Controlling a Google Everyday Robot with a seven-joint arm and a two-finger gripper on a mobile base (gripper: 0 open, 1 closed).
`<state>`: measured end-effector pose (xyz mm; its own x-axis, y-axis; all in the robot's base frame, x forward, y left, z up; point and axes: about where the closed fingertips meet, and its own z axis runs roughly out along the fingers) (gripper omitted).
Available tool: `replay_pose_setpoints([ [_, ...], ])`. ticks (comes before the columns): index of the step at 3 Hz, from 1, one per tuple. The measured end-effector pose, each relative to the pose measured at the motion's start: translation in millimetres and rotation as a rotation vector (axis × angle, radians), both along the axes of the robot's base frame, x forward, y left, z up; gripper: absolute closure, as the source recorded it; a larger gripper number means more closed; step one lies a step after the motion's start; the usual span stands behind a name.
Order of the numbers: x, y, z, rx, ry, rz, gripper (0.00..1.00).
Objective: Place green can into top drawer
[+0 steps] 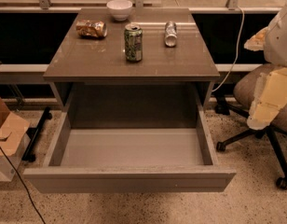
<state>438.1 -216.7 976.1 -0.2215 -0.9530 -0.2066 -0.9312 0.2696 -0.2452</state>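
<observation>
The green can (133,42) stands upright in the middle of the tabletop (87,62), with its silver top showing. The top drawer (129,178) is pulled fully out towards me, and its pale grey inside holds nothing. My gripper (267,101) hangs at the right edge of the view as a cream-coloured shape below the white arm. It is well to the right of the table and the drawer, far from the can, and it holds nothing that I can see.
A crushed gold-brown can (92,29) lies at the back left of the tabletop. A slim silver can (170,33) lies at the back right, and a white bowl (119,9) stands at the back edge. An office chair (255,90) stands on the right. A cardboard box (6,134) sits on the floor at the left.
</observation>
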Motion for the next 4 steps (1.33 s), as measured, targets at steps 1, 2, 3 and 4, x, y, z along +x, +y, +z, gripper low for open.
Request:
replay_pose_setpoints([
  [1,0.0,0.0,0.0,0.0,0.0,0.0,0.0],
  [2,10.7,6.9,4.1,0.063,-0.042,-0.035,0.0],
  [3,28.1,28.9,1.1,0.161,-0.08,-0.078,0.0],
  [4,65.0,64.7,-0.8,0.296,-0.112,-0.094,0.0],
])
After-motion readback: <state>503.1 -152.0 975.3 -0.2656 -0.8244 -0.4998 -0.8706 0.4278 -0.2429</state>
